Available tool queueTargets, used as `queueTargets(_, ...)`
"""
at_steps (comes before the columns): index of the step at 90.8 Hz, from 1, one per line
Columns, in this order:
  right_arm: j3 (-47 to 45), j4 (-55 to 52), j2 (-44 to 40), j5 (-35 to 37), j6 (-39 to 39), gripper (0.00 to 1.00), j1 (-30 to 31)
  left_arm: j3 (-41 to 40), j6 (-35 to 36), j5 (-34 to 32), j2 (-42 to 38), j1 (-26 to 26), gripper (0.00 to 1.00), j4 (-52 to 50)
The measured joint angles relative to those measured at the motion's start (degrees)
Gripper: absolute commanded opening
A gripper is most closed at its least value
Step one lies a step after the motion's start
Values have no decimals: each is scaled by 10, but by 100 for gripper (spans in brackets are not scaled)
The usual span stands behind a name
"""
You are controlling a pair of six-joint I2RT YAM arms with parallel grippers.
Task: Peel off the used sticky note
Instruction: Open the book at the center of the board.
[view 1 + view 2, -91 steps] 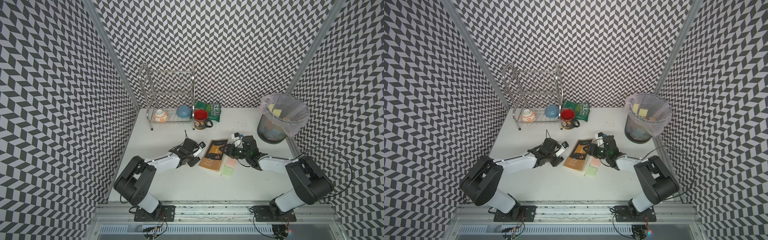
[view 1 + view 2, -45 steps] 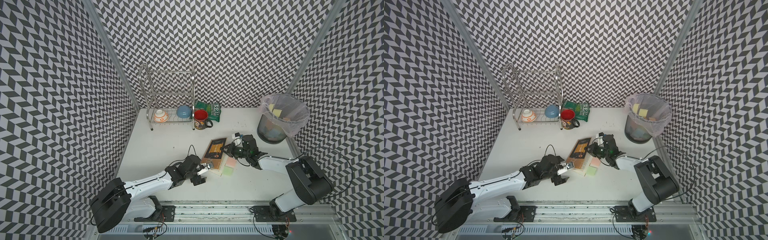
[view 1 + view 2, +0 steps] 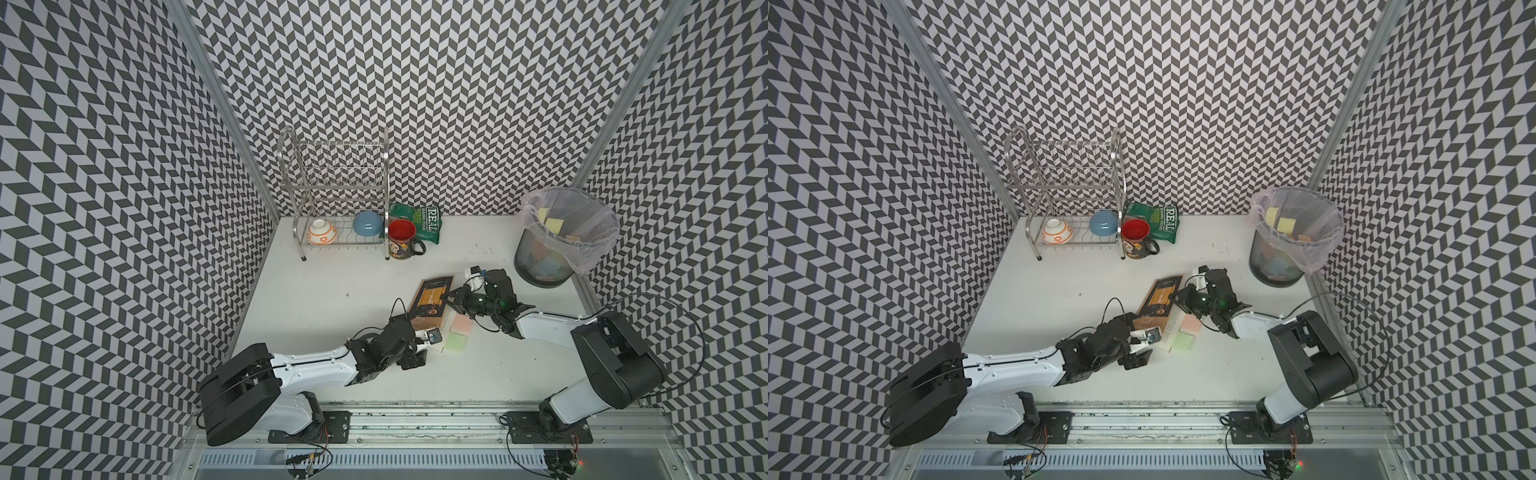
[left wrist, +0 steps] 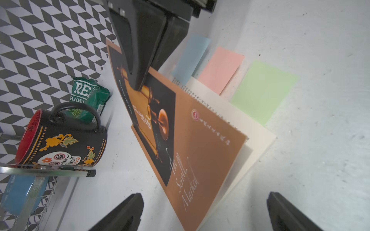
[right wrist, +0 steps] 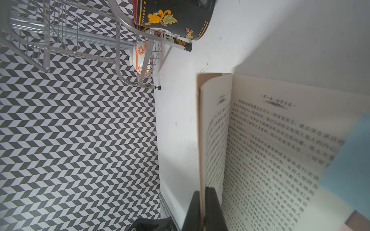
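Right gripper (image 5: 203, 204) pinches the orange-brown paperback book (image 4: 192, 144) cover open, blue rectangular sticky note (image 4: 191, 60) overhanging the page edge lengthwise; left gripper (image 4: 204, 212) wide, empty.

Left tool (image 4: 204, 212) open near book (image 4: 192, 144) w/ three sticky notes (image 4: 220, 69).

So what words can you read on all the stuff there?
"REAL HAND CO…" on the green chip bag; the rest is hidden.
"The Scroll Marked" on the brown book cover.
Cover's white Chinese line: too small to read.
Open page: Chinese print, too blurred to read.
Mug rim lettering: too small to read.
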Motion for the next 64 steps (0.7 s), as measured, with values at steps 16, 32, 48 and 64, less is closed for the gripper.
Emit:
queueTargets(16,3,1,7,-2,2,3,0,2,-4,-1,13,-7,100,17)
queueTargets(32,3,1,8,-2,5,3,0,17,-12,-20,44,-7,100,46)
queueTargets(48,3,1,8,-2,5,3,0,22,-13,-30,54,-7,95,65)
queueTargets(64,3,1,8,-2,9,3,0,22,-19,-37,46,-7,72,71)
